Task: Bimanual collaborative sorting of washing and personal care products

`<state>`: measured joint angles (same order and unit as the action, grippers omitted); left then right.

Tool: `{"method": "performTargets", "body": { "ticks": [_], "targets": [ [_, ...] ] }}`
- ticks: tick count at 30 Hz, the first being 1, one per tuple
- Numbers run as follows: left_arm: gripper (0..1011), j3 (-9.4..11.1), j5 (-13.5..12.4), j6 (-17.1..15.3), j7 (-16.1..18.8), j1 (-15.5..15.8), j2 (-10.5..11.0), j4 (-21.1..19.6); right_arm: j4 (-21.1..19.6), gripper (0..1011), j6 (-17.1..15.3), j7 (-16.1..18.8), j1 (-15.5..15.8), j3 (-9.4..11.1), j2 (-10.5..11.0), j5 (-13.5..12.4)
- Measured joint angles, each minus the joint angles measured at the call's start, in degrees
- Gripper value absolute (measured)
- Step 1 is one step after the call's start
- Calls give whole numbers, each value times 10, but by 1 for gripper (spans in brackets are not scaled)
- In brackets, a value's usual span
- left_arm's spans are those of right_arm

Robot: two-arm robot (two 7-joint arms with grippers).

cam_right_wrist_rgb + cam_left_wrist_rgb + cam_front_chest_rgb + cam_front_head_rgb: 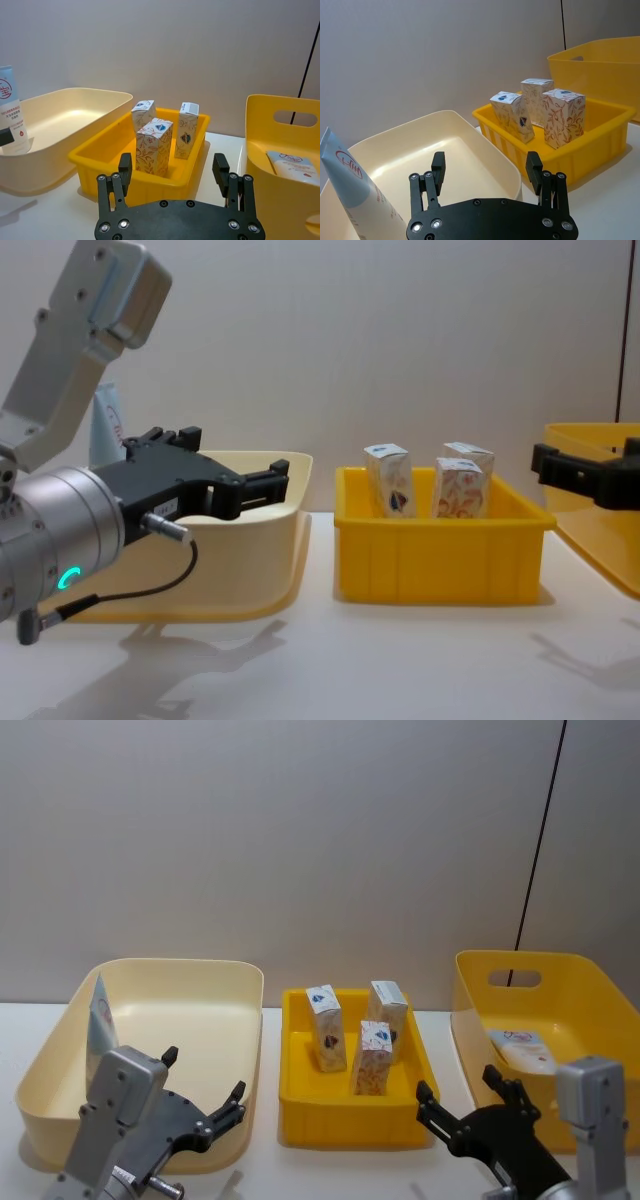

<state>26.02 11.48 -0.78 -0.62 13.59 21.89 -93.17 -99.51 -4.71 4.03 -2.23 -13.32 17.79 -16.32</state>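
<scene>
Pale-blue tube [100,1013] in cream bin [200,988]; base behind left arm [118,1105]

On the counter [420,660] we find three bins in a row: the left bin [200,970], the middle bin [287,1045] near its right side, and the right bin [580,982] farther right. The standing tube [99,1015] leans at the left bin's left wall, the lying tube [523,1051] rests in the right bin, and in the middle bin the front carton [373,1058] stands before the rear-left carton [326,1028] and rear-right carton [388,1013]. Our left tool [204,1074] hangs over the left bin's near right corner, our right tool [457,1081] before the gap between the middle and right bins.
</scene>
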Motion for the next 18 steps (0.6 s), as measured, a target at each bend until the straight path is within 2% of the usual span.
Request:
{"method": "performTargets", "body": {
  "ticks": [6, 18],
  "targets": [
    [1003, 0, 0, 0, 0, 0, 0, 0, 18, 1001, -16, -1, -24, -4, -10, 4],
    [1003, 0, 0, 0, 0, 0, 0, 0, 87, 1001, -49, -6, -101, -24, -48, 18]
  ]
}}
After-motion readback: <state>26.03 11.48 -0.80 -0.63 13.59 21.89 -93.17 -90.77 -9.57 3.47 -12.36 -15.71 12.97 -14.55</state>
